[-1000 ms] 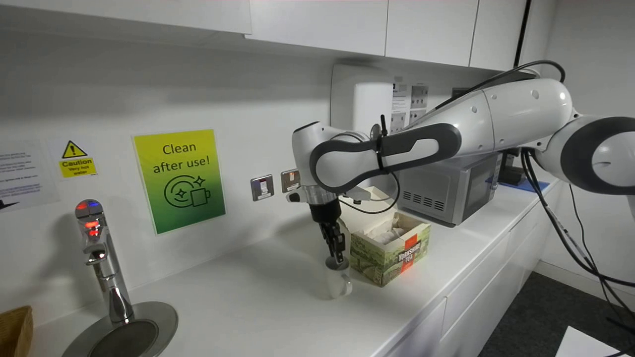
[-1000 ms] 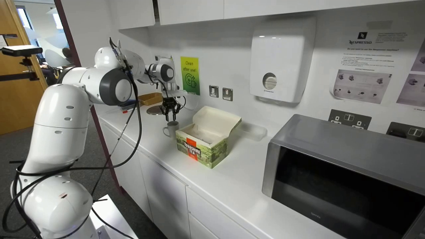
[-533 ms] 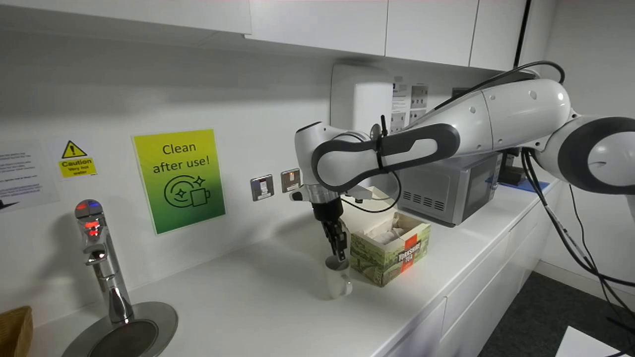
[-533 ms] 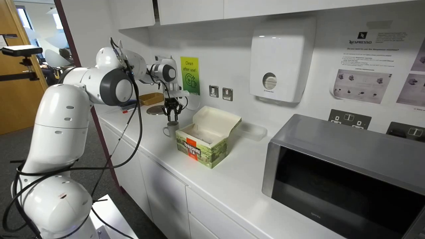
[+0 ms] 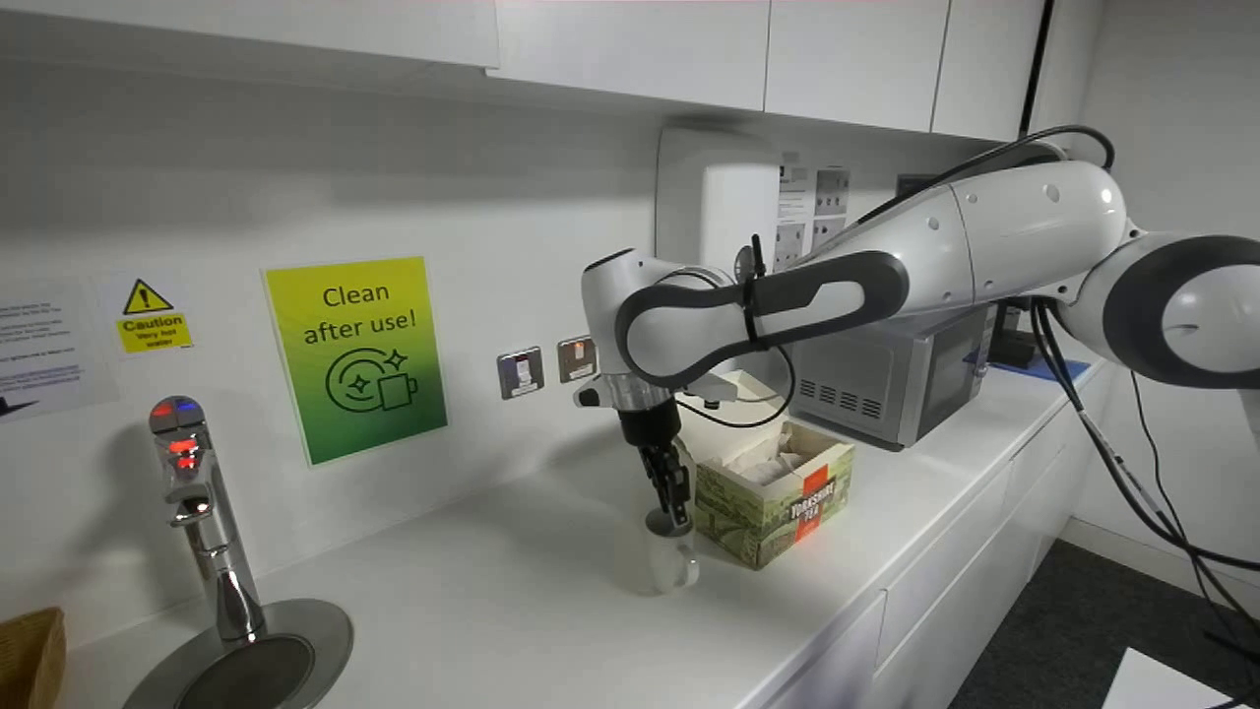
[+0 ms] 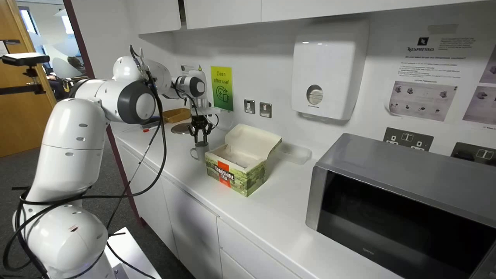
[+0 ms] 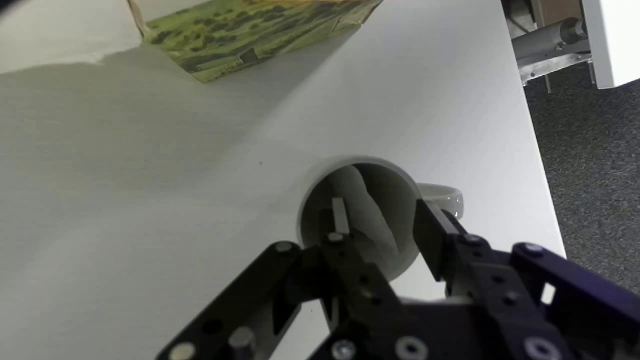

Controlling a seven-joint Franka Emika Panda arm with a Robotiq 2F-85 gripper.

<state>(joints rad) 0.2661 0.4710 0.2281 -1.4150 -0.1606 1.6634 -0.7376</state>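
My gripper (image 5: 679, 516) points down at the mouth of a white mug (image 5: 671, 569) on the counter. Both also show in the other exterior frame, the gripper (image 6: 200, 141) right at the rim of the mug (image 6: 201, 154). In the wrist view the fingers (image 7: 384, 226) are apart with nothing between them. One finger is over the opening of the mug (image 7: 397, 200), the other over its rim near the handle. I cannot tell whether they touch it. A pale tea bag (image 7: 367, 212) lies inside the mug. An open Yorkshire Tea box (image 6: 232, 174) stands beside the mug.
A microwave (image 6: 387, 217) stands beyond the tea box. A clear plastic tub (image 6: 294, 153) lies behind the box. A tap (image 5: 202, 522) rises over a round drain (image 5: 330, 630). A wicker basket (image 6: 176, 115) is at the counter's far end. Wall cupboards (image 5: 630, 49) hang above.
The gripper has shifted slightly sideways toward the tea box, then sunk a little, so its fingertips are now lower at the mug's rim. The mug and box have not moved.
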